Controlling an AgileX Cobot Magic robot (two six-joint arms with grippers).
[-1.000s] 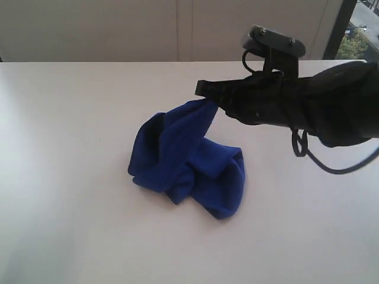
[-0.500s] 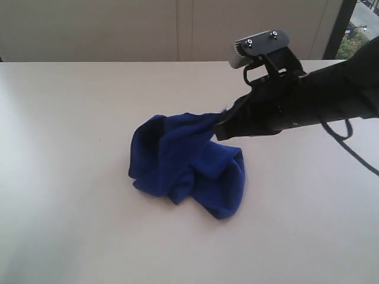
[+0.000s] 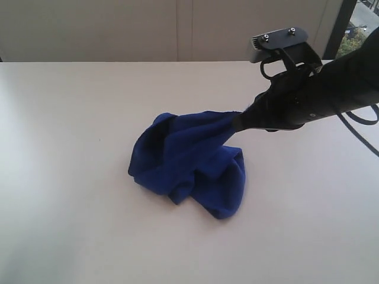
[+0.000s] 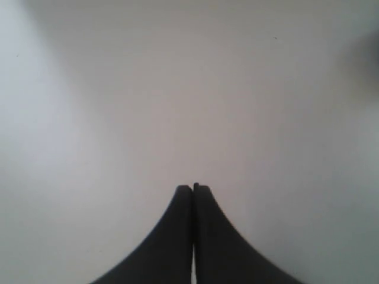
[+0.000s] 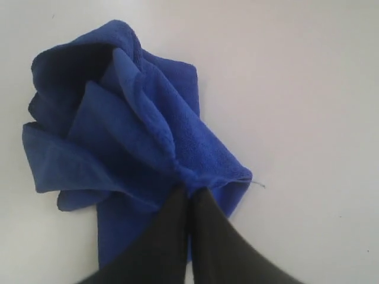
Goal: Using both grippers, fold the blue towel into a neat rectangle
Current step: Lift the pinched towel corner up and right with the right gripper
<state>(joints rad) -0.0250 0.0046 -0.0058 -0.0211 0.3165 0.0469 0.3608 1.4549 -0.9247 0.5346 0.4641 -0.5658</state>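
Observation:
The blue towel (image 3: 186, 163) lies crumpled in a heap on the white table (image 3: 71, 177), slightly right of the middle. One edge of it is pulled up and to the right, off the heap. My right gripper (image 3: 238, 122) is shut on that raised edge; in the right wrist view its black fingers (image 5: 190, 192) pinch a fold of the blue towel (image 5: 130, 130), with the rest bunched beyond them. My left gripper (image 4: 193, 187) is shut with nothing in it over bare table, and it does not show in the exterior view.
A pale wall (image 3: 118, 29) runs along the table's far edge. A window strip (image 3: 355, 29) shows at the far right. The right arm's black body and cable (image 3: 349, 89) hang over the table's right side.
The right gripper, still holding the towel's edge, has moved rightward, drawing that edge out and stretching it away from the heap. The rest of the heap has stayed in place.

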